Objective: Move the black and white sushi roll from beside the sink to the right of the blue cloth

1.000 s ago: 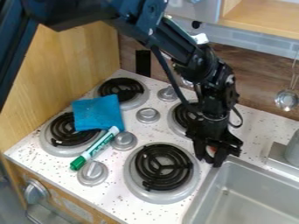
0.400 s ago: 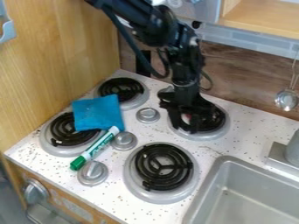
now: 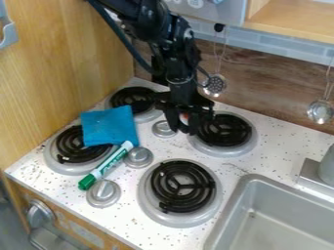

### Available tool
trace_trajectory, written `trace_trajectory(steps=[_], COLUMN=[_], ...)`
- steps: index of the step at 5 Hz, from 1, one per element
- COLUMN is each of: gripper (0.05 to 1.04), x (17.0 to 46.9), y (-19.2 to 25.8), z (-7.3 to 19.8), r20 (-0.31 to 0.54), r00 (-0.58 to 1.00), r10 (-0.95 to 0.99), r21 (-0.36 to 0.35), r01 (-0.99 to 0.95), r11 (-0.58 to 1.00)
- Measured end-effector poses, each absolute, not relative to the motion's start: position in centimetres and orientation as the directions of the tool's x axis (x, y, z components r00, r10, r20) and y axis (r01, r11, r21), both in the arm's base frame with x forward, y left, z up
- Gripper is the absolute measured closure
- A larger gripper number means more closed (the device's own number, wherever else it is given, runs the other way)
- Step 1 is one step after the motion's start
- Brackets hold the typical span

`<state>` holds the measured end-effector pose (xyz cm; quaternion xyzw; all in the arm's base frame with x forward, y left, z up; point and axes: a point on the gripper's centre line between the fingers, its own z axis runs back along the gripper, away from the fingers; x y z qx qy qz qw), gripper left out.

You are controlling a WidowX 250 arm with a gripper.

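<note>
The gripper (image 3: pixel 183 128) hangs above the stove's back part, between the two rear burners and just over a small silver knob (image 3: pixel 163 129). It is shut on a small red-and-white thing (image 3: pixel 184 117), mostly hidden by its fingers. Left of it, a blue cloth (image 3: pixel 110 126) lies partly across the left burners. A green-and-white marker (image 3: pixel 106 165) rests slantwise, its green end toward the front and its other end near the cloth's lower edge.
Black coil burners stand at back left (image 3: pixel 135 99), back right (image 3: pixel 225 131), front left (image 3: pixel 79 144) and front right (image 3: pixel 182 186). A metal sink (image 3: pixel 281 223) lies at lower right. Metal utensils (image 3: pixel 215 85) hang along the back wall.
The gripper has moved left and backward from near the sink's corner, across the back right burner, with the small red-and-white thing still in it. The cloth and marker have stayed put.
</note>
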<state>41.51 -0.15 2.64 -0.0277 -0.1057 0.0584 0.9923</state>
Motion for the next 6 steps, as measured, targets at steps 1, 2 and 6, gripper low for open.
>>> trace_trajectory(steps=[1, 2, 6], gripper=[0.544, 0.544, 0.504], x=[41.8, 41.6, 41.0], y=[1.1, 1.5, 5.4], z=[2.7, 1.9, -1.6], r20=[0.212, 0.192, 0.14], r00=[0.968, 0.973, 0.986], r10=[0.135, 0.13, 0.092], r21=[-0.052, -0.033, 0.039], r01=[-0.126, -0.126, -0.099], r11=[0.991, 0.992, 0.994])
